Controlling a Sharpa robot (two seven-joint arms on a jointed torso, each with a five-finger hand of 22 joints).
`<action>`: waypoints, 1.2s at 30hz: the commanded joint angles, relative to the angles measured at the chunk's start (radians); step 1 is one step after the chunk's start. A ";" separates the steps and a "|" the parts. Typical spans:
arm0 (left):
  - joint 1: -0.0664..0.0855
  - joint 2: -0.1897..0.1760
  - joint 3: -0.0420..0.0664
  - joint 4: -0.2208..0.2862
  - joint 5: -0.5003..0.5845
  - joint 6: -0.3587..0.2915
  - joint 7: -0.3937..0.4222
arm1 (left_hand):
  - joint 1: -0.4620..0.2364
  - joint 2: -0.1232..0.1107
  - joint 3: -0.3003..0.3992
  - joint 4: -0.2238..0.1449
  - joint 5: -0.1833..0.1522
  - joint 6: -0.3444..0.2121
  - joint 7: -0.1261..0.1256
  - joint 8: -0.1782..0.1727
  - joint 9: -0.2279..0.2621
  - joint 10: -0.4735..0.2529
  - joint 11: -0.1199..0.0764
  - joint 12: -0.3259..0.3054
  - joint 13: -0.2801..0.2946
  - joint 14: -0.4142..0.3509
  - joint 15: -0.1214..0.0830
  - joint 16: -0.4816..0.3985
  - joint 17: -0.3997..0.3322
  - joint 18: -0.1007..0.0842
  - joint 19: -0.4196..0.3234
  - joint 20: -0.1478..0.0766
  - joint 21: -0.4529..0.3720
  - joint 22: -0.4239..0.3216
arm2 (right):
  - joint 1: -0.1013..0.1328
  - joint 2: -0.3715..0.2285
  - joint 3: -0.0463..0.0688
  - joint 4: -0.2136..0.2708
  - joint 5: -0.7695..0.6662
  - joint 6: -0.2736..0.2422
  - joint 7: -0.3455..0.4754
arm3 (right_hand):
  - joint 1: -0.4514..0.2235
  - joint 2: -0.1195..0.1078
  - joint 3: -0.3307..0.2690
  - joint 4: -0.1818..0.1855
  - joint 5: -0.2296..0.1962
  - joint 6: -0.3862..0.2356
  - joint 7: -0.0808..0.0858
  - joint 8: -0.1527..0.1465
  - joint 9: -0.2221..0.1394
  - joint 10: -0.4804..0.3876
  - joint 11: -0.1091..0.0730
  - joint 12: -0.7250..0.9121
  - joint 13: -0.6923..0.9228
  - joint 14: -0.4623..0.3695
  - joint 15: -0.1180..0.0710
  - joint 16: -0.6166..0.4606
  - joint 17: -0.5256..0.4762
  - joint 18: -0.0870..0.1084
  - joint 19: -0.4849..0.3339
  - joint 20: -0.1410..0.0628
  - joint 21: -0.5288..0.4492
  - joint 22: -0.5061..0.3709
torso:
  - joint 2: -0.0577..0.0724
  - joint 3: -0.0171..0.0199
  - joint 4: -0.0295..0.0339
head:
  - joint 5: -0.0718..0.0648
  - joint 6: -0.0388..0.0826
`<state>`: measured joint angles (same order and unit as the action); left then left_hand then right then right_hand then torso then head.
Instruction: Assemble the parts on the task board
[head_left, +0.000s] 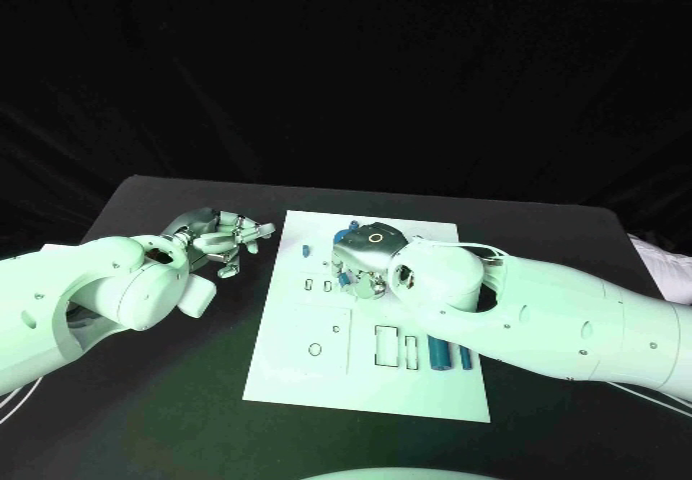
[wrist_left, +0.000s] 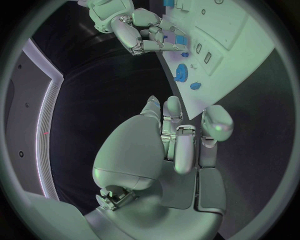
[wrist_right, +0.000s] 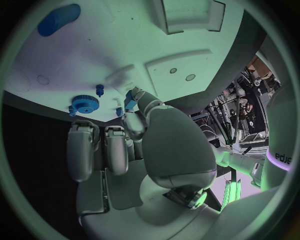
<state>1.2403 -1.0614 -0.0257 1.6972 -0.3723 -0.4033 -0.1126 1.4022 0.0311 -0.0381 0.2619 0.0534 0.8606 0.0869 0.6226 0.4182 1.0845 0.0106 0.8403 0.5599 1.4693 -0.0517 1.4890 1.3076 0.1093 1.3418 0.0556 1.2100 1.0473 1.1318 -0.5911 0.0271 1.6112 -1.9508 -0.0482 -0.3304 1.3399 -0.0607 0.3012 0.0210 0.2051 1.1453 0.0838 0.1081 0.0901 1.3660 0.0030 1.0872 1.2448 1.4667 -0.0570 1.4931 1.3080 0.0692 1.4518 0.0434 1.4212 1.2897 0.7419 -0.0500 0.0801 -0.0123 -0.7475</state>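
Note:
The white task board lies in the middle of the black table. My right hand is over its far part, and thumb and a finger pinch a small blue part well above the board. Beside those fingers a blue gear and a small blue peg sit on the board; the left wrist view shows the gear too. Two blue cylinders lie near the board's right edge. My left hand hovers beside the board's left edge, fingers apart, holding nothing.
Rectangular slots and small holes mark the board's middle. A tiny blue piece sits near the far left corner. Black table surrounds the board on all sides.

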 joint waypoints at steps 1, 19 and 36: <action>0.002 -0.001 0.001 0.007 0.039 -0.034 0.036 | -0.001 -0.007 0.001 0.002 0.002 -0.008 0.000 -0.002 -0.001 -0.008 0.002 -0.005 -0.001 0.068 -0.001 -0.004 0.162 -0.001 -0.009 0.000 -0.006 0.000 | 0.001 0.009 -0.002 -0.009 -0.038 0.049 -0.020 | -0.003 0.011 0.004 0.003 -0.003 0.016 0.001 0.022 0.032 -0.006 0.001 -0.006 -0.001 0.083 -0.008 -0.005 0.177 -0.010 -0.002 -0.002 -0.007 -0.001 | 0.001 0.0008 -0.0012 | 0.003 -0.001; 0.002 0.006 0.001 0.008 0.042 -0.024 0.032 | -0.001 -0.008 0.001 0.002 0.002 -0.008 0.000 -0.002 -0.002 -0.008 0.002 -0.005 -0.001 0.068 0.000 -0.003 0.163 -0.001 -0.009 0.001 -0.005 0.001 | 0.000 0.036 -0.011 -0.038 -0.037 0.047 -0.012 | -0.007 0.009 0.004 0.006 -0.004 0.013 0.003 0.021 0.032 -0.007 0.002 -0.008 -0.002 0.082 -0.007 -0.007 0.175 -0.010 -0.003 -0.001 -0.008 -0.003 | 0.001 0.0013 -0.0027 | 0.008 -0.008; 0.002 0.011 0.001 0.008 0.042 -0.011 0.028 | 0.003 -0.004 0.008 0.002 0.003 -0.009 0.000 -0.003 -0.003 -0.009 0.003 -0.006 -0.002 0.068 0.000 -0.002 0.164 -0.001 -0.009 0.002 -0.005 0.002 | -0.002 0.041 -0.012 -0.045 -0.027 0.074 -0.020 | -0.029 -0.019 -0.003 0.019 -0.014 -0.004 0.011 0.011 0.028 -0.018 0.008 -0.028 -0.014 0.079 -0.002 -0.020 0.163 -0.007 -0.011 0.003 -0.021 -0.021 | 0.001 0.0011 -0.0017 | 0.008 -0.014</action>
<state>1.2410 -1.0529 -0.0255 1.7034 -0.3354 -0.4262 -0.0938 1.4024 0.0313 -0.0354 0.2646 0.0533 0.8608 0.0869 0.6226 0.4159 1.0809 0.0141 0.8403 0.5585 1.4693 -0.0517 1.4890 1.3074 0.1094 1.3418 0.0556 1.2102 1.0491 1.1316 -0.5514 0.0161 1.5683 -1.9699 -0.0014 -0.3398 1.3144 -0.0779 0.2994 0.0360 0.1966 1.1415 0.0877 0.1152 0.0921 1.3552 0.0139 1.0640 1.2317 1.4666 -0.0570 1.4776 1.3076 0.0692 1.4482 0.0471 1.4039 1.2694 0.7427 -0.0490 0.0778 -0.0037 -0.7609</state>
